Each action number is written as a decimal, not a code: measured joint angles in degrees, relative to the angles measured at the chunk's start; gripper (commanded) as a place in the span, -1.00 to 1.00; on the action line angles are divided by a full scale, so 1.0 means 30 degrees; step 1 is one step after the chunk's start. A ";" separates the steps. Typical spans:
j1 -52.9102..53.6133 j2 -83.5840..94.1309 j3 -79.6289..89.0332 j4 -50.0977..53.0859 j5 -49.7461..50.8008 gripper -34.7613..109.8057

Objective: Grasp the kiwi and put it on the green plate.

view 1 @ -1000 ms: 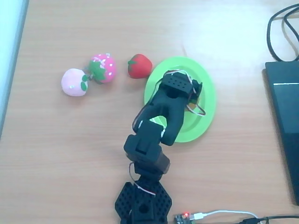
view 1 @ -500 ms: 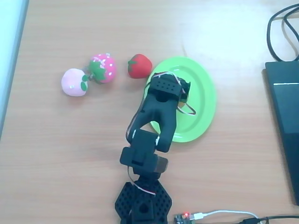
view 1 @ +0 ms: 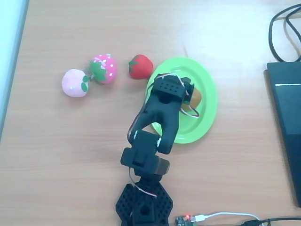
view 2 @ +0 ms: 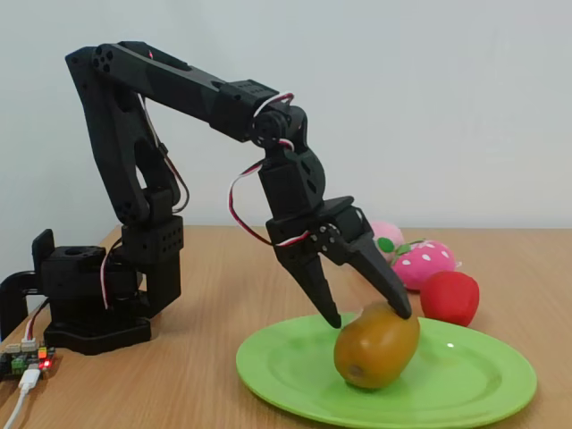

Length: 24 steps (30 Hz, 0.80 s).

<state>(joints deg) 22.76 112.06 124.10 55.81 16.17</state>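
A black robot arm is releasing the kiwi onto the green plate in the fixed view, its pincer standing parted, one fingertip touching or just grazing the fruit's top and the other poised just beside the fruit at its 10 o'clock. The olive-brown toy is lying on the plate's floor, tilted, near the plate's centre. In the overhead view the kiwi is peeking out at 3 o'clock from the pincer, well inside the rim of the green plate.

By this reading, the placing step is all but finished: the fruit is resting on the plate and the jaws are no longer clamping it. The next move is calling for a clean lift straight up and away, since a sideways drag could nudge the egg-shaped toy into a roll toward the rim.

The count on the wooden worktop: one kiwi, one green plate, one red strawberry toy sitting just off the plate's edge at 10 o'clock, one pink strawberry toy with white dots farther out at 9 o'clock, and one pale pink peach toy touching it on its far side. A dark laptop and black cables are lying along the right edge of the overhead view.
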 measured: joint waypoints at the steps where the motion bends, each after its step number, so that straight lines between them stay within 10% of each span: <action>1: 0.0059 0.0000 0.0000 0.0000 0.0000 0.05; 24: -0.1348 0.4160 0.2461 0.0322 -0.0352 -0.02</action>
<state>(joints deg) 18.72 124.54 131.48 56.78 15.12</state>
